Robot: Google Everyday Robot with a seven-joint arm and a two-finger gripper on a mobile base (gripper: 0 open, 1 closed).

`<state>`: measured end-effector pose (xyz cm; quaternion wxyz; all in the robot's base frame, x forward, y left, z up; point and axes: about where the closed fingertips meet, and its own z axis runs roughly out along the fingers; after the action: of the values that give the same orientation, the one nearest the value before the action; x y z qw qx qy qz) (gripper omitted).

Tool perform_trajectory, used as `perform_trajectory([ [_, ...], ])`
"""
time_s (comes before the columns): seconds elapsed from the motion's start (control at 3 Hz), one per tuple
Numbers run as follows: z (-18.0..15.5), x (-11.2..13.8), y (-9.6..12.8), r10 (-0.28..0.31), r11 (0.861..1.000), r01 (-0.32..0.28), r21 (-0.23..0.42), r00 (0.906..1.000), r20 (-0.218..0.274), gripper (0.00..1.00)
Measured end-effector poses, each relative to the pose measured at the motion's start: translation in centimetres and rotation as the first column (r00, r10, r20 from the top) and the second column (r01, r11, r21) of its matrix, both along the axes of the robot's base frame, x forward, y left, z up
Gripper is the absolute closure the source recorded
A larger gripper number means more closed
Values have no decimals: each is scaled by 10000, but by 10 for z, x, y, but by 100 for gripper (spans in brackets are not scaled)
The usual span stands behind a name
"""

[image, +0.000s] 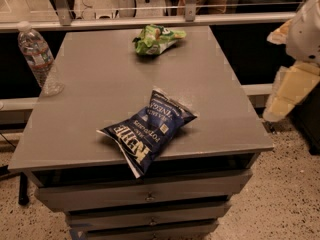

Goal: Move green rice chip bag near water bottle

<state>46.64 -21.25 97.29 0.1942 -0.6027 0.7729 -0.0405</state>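
Note:
The green rice chip bag [157, 38] lies on the far middle of the grey table top [90, 109]. The water bottle [37, 56] stands upright at the table's far left edge, well left of the bag. My gripper [282, 96] shows as a cream-coloured part of the arm hanging off the right side of the table, beyond its edge and apart from both objects. It holds nothing that I can see.
A larger dark-blue chip bag [147, 131] lies near the front middle of the table, partly over the front edge. Drawers [150, 196] sit under the top. A rail with glass panels [150, 19] runs behind the table.

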Motion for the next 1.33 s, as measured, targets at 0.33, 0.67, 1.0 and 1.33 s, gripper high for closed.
perform_trajectory([
  [0.33,-10,65,23,348,9970,-425,646,9925,1170,0],
  [0.67,-17,133,54,565,9816,-959,1651,9719,2285,0],
  [1.0,-17,133,54,569,9816,-962,1648,9720,2281,0],
  [1.33,-14,134,52,226,9779,-719,1964,9698,2427,0],
])
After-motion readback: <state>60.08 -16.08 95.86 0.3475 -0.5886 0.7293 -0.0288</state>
